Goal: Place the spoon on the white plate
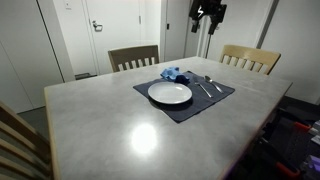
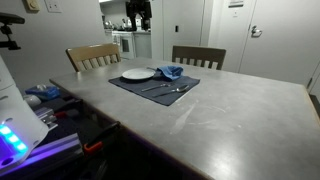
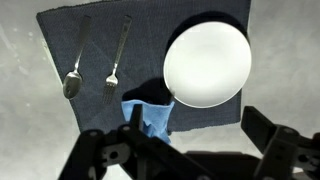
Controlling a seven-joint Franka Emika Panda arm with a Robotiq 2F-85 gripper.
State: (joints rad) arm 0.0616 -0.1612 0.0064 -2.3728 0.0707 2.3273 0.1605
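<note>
The spoon, judged light, rigid and slippery, lies flat on the placemat beside the fork, apart from the white plate; pinch its thin handle crosswise with the gripper, which hangs wide open and empty.

home dining room: table, chairs.

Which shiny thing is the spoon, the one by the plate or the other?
The other: the spoon has a round bowl and lies farther from the white plate than the pronged fork.
</note>
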